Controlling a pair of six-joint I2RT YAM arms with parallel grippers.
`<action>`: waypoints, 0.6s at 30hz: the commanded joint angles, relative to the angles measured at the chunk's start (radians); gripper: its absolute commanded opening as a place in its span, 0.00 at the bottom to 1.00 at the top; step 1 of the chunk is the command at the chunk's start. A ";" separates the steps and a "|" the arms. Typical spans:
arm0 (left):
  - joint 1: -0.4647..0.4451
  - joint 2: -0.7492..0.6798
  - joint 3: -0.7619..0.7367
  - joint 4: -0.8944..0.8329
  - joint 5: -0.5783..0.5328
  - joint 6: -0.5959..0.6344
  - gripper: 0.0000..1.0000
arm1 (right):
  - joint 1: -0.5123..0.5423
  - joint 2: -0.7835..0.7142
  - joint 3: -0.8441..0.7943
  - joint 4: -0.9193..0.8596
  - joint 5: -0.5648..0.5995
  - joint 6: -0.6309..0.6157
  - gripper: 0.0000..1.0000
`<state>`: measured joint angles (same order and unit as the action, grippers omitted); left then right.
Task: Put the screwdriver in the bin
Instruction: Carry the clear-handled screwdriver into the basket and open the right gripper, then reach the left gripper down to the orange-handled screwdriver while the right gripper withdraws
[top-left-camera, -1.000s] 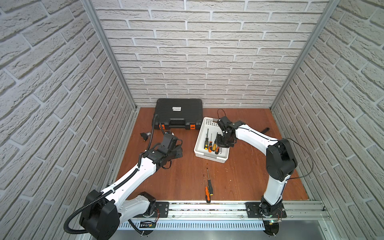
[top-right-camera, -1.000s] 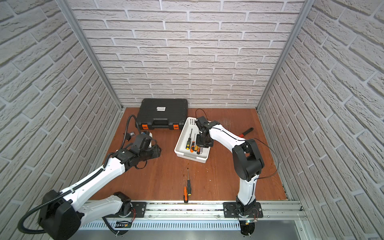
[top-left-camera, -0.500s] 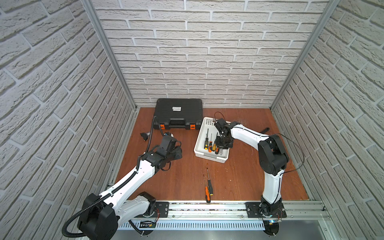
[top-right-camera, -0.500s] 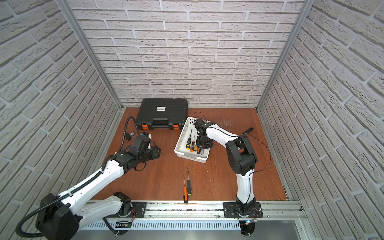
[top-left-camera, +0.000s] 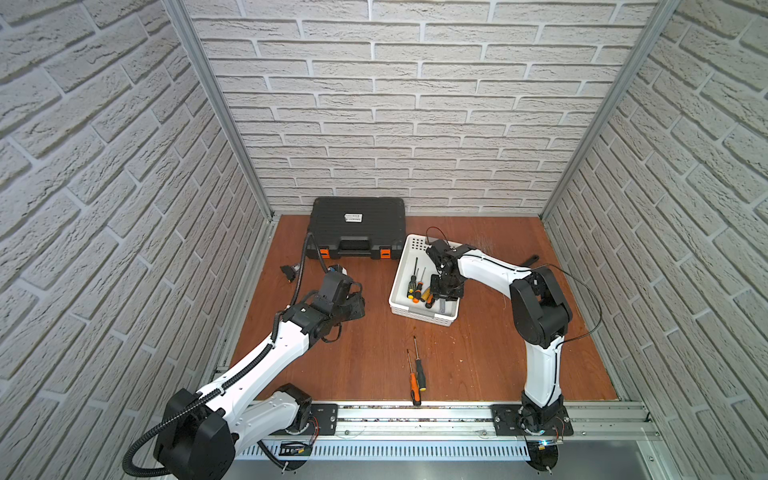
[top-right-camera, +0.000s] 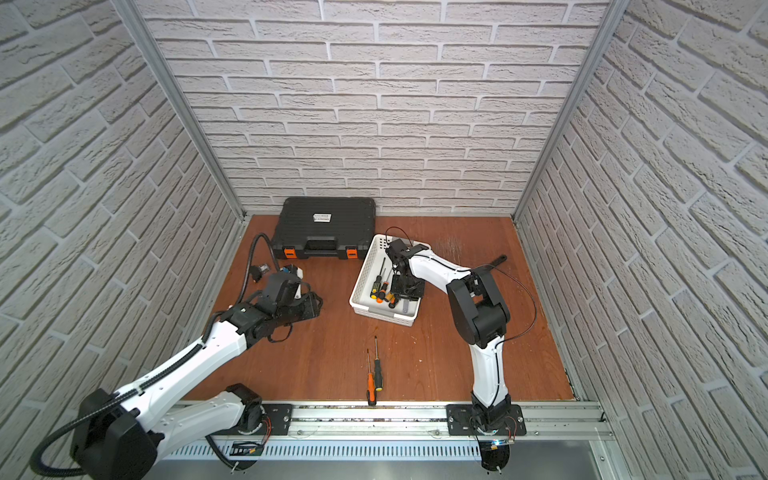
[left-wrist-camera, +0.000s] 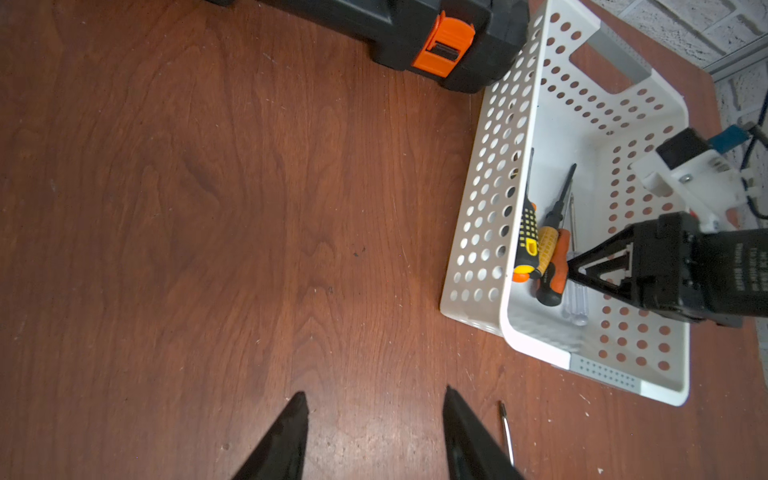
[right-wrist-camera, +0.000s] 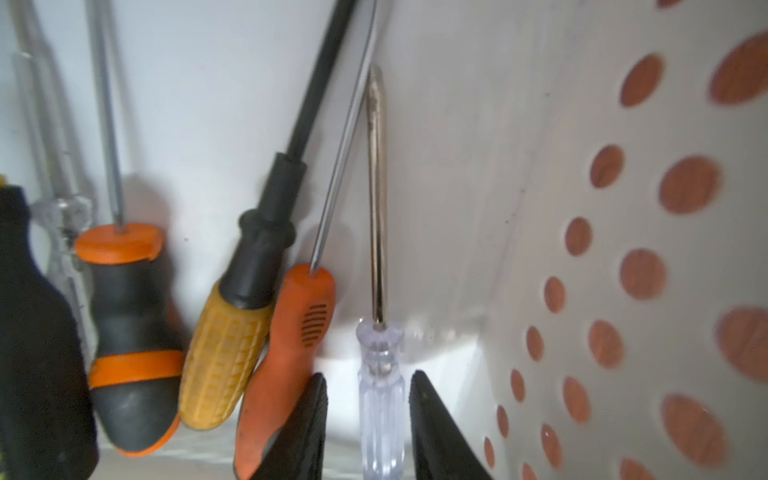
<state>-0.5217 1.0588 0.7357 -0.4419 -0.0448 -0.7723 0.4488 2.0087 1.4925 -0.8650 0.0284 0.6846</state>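
Since a second ago my right arm has folded its elbow in toward the bin (top-left-camera: 422, 314), and my right claw (right-wrist-camera: 367, 376), which came in gripping, has begun to part; in the right wrist view a bright gap shows on each side of the clear-handled screwdriver (right-wrist-camera: 377, 249), so the fingers stand apart and no longer clamp it. That screwdriver lies inside the bin, just beside the slim orange screwdriver (right-wrist-camera: 291, 353) and near the perforated side wall; whether its handle rests fully on the bin floor I cannot quite tell, since the wrist view is close and a little blurred, though the left wrist view suggests it does. My left arm has barely shifted; my left claw (left-wrist-camera: 375, 392) hovers over bare wood of the worktop (top-left-camera: 478, 365), fingers apart with nothing between them, near the bin's long side but not touching it.

I judge this to be the release; for this screwdriver the job looks as good as done, and what I need next is a straight lift out, without brushing the neighbouring handles or dragging the clear one along. Two more lie side by side on the worktop near the front rail, the black-handled screwdriver (top-left-camera: 421, 374) and the orange-handled screwdriver (top-left-camera: 414, 388); if the task means them as well, there is more fetching to do.
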 joint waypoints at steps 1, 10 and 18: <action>0.006 0.005 0.006 0.006 0.041 -0.007 0.53 | -0.001 -0.130 -0.006 -0.004 0.036 -0.024 0.38; -0.083 0.078 0.006 -0.044 0.136 -0.052 0.51 | 0.012 -0.370 -0.155 0.115 0.032 -0.050 0.38; -0.376 0.195 0.009 -0.035 0.161 -0.199 0.49 | 0.124 -0.556 -0.330 0.240 0.053 -0.052 0.37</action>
<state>-0.8207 1.2167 0.7357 -0.4736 0.0978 -0.8936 0.5373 1.5093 1.2015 -0.7059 0.0639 0.6422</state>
